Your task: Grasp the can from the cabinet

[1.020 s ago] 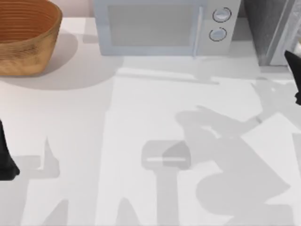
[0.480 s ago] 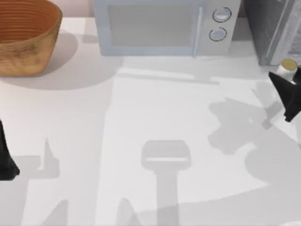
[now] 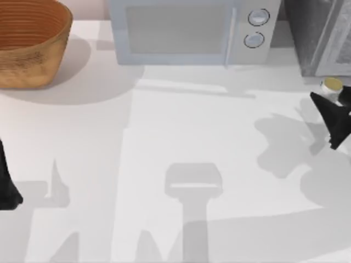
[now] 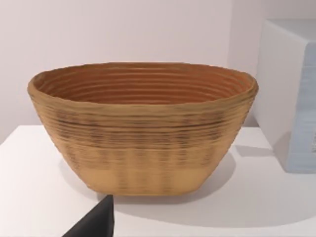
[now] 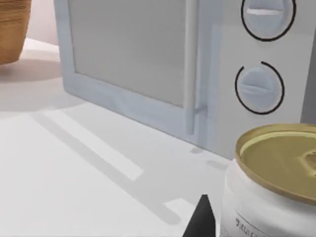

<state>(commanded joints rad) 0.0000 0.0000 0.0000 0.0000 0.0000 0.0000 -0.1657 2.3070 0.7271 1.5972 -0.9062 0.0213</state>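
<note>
The right gripper (image 3: 333, 104) was at the far right edge of the table (image 3: 164, 126), just in front of the cabinet (image 3: 318, 33), whose dark speckled body and paler framed door stood in the far right corner. The can (image 3: 332, 85) sat right at the gripper's far side, outside the cabinet and just in front of its door, its round golden top facing up. From the right wrist view the can (image 5: 276, 182) appeared close up, a white body with a golden lid, with one dark fingertip (image 5: 201, 219) beside it. The pictures left it unclear whether the right claw was pinching the can or merely standing against it, so its state could not be told. The microwave (image 3: 189, 30) stood along the far edge of the table, to the left of the cabinet, its door shut and its two round knobs (image 3: 256, 27) on its right side. The woven basket (image 3: 30, 41) rested in the far left corner, well apart from the can. The left gripper (image 3: 6, 183) was parked at the near left edge of the table, and its wrist camera looked toward the basket (image 4: 140, 128), with a dark fingertip (image 4: 96, 224) showing below it. Whether that claw was spread or pressed together could not be told either.
</note>
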